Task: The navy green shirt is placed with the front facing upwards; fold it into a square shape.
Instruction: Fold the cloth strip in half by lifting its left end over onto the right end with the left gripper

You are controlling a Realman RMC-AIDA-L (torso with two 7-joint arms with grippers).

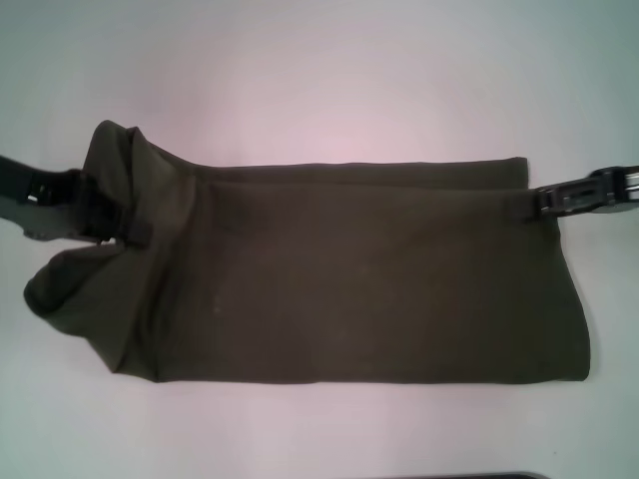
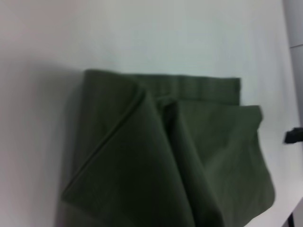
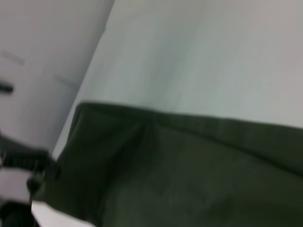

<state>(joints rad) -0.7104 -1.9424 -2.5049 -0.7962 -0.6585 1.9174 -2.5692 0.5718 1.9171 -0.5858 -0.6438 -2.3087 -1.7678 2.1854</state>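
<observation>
The navy green shirt (image 1: 339, 289) lies as a long olive band across the white table (image 1: 319, 80), only plain fabric showing. Its left end is raised and bunched around my left gripper (image 1: 112, 215), which is shut on the cloth there. My right gripper (image 1: 544, 201) is at the shirt's right edge near the far corner, part open over the hem, where the cloth lies flat. In the left wrist view the lifted shirt (image 2: 161, 156) shows a diagonal fold. In the right wrist view the shirt (image 3: 189, 175) fills the lower part of the picture.
White table surface surrounds the shirt on all sides, with a wide bare strip behind it. A dark object (image 1: 489, 476) pokes in at the near table edge. The other arm's gripper (image 2: 293, 135) shows far off in the left wrist view.
</observation>
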